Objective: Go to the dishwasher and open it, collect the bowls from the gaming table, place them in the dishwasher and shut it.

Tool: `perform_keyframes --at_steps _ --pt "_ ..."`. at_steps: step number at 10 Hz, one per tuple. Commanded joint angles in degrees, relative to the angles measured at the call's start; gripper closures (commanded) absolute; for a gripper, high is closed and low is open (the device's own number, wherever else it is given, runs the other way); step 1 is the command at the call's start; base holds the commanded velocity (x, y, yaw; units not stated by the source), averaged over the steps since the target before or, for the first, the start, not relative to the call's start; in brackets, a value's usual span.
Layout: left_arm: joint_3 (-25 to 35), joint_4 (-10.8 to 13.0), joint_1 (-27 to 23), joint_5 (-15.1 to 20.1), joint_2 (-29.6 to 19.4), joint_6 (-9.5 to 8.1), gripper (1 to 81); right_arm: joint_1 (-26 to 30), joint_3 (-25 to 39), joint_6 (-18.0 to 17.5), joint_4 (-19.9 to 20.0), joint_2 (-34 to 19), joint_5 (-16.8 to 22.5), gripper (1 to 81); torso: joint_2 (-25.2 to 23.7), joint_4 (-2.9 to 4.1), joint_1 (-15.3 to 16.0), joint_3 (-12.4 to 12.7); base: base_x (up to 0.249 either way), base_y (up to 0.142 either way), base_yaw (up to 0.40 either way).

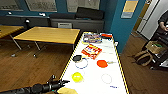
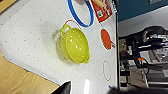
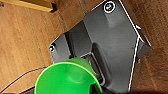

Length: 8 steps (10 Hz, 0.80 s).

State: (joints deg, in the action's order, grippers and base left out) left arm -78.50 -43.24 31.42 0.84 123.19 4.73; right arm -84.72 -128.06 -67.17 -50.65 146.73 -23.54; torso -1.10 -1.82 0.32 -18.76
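Observation:
The gaming table (image 1: 117, 60), white-topped with a yellow rim, stretches away in front of me. On it sit a yellow-green bowl (image 1: 77, 76), an orange ping-pong paddle (image 1: 102, 63), a dark bowl (image 1: 77, 58) and a pale bowl (image 1: 106, 78). My left gripper (image 1: 63, 82) hovers open at the table's near left corner, just short of the yellow-green bowl (image 2: 75, 45), and holds nothing. In the right wrist view a bright green bowl (image 3: 65, 79) hangs over the wooden floor, with my right gripper (image 3: 95, 84) shut on its rim.
Flat board-game boxes (image 1: 91, 51) lie further up the table, beside a blue ring (image 1: 81, 63). Yellow-wood tables (image 1: 47, 34) stand to the left on the wooden floor. A person (image 1: 163, 22) and a tan backpack (image 1: 142, 57) are at the right, and a dark sofa lines the back wall.

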Motion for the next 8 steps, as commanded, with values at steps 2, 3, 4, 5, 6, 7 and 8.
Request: perform_keyframes --at_steps 2,3,4,5,6,7,8 --pt "-8.2 -1.7 -11.1 11.0 2.9 0.19 1.0 1.5 0.1 -0.1 -1.2 -1.7 1.7 81.1 0.0 0.0 0.0 0.0 0.0 0.0 0.0" --pt "-10.6 -1.6 -11.2 12.1 4.2 0.28 1.0 1.4 0.1 -0.2 -1.2 -1.6 1.7 81.1 0.0 0.0 0.0 0.0 0.0 0.0 0.0" --pt "-12.2 -1.8 -11.2 12.4 5.1 0.19 1.0 1.5 0.1 -0.2 -1.2 -1.6 1.7 81.1 0.0 0.0 0.0 0.0 0.0 0.0 0.0" --pt "-12.8 -3.7 -11.2 12.3 5.6 -0.67 1.0 1.4 0.1 -0.2 -1.2 -1.6 1.7 81.1 0.0 0.0 0.0 0.0 0.0 0.0 0.0" --pt "-14.1 -6.2 -11.2 12.3 5.9 -1.57 1.0 1.6 0.1 -0.2 -1.2 -1.5 1.7 81.1 0.0 0.0 0.0 0.0 0.0 0.0 0.0" --pt "-15.5 -7.6 -11.2 12.3 6.5 -1.57 1.0 1.7 0.1 -0.3 -1.2 -1.5 1.7 81.1 0.0 0.0 0.0 0.0 0.0 0.0 0.0" --pt "-16.9 -8.3 -11.2 12.3 6.8 -1.57 1.0 1.7 0.1 -0.3 -1.2 -1.4 1.7 81.1 0.0 0.0 0.0 0.0 0.0 0.0 0.0"
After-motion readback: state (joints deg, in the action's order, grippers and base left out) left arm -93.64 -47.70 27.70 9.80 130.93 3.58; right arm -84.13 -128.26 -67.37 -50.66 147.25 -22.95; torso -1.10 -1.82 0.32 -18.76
